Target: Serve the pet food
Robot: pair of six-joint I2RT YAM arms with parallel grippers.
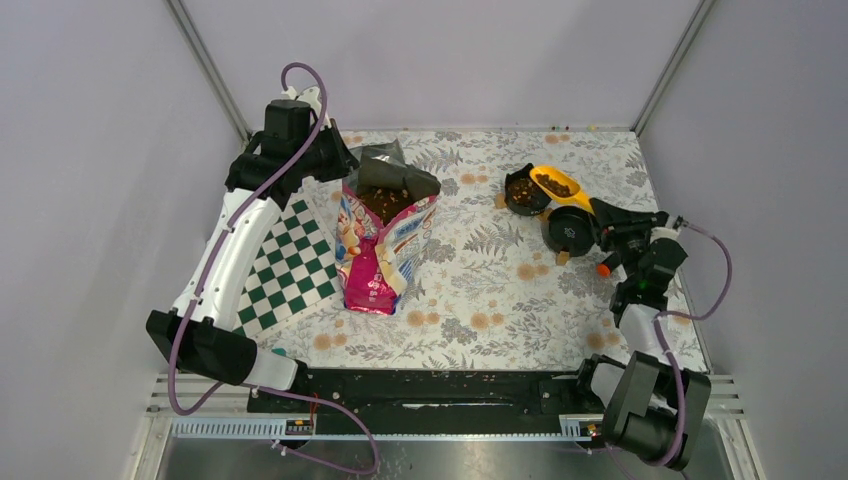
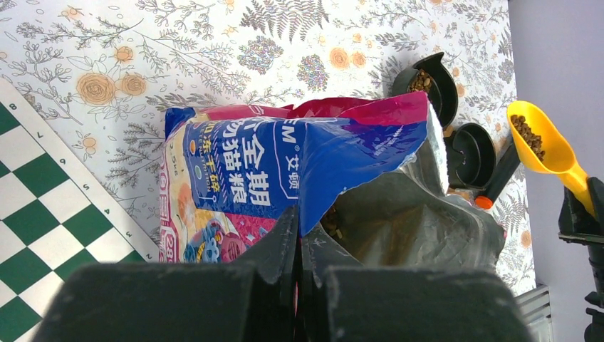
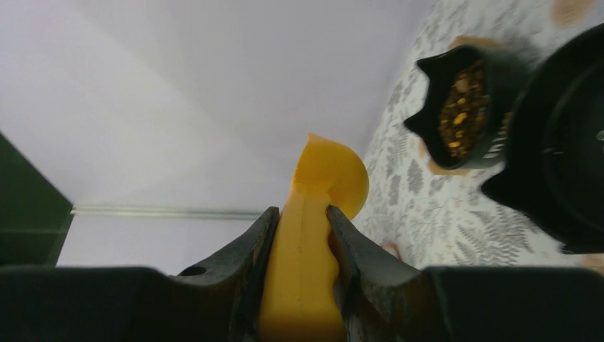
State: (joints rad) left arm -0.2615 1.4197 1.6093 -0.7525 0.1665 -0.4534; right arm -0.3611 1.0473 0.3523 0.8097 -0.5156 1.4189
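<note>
The glossy pink-blue-white bag (image 1: 378, 250) stands open at the table's middle left, with brown kibble (image 1: 386, 203) in its mouth. My left gripper (image 1: 345, 172) is shut on the bag's torn top edge (image 2: 313, 214); its jaws (image 2: 299, 231) pinch the blue foil. My right gripper (image 1: 600, 215) is shut on the handle of the yellow scoop (image 1: 557, 183), which holds kibble (image 2: 527, 132) above a black bowl (image 1: 522, 192) that has kibble in it. In the right wrist view the jaws (image 3: 299, 214) clamp the scoop handle (image 3: 306, 278), and the filled bowl (image 3: 463, 107) is to the right.
A second black bowl (image 1: 570, 230), with no kibble showing, sits beside the first. It also shows in the right wrist view (image 3: 563, 157). A black stick with an orange tip (image 2: 484, 201) lies near it. A green-white checkered mat (image 1: 290, 265) lies left of the bag. Walls enclose the table.
</note>
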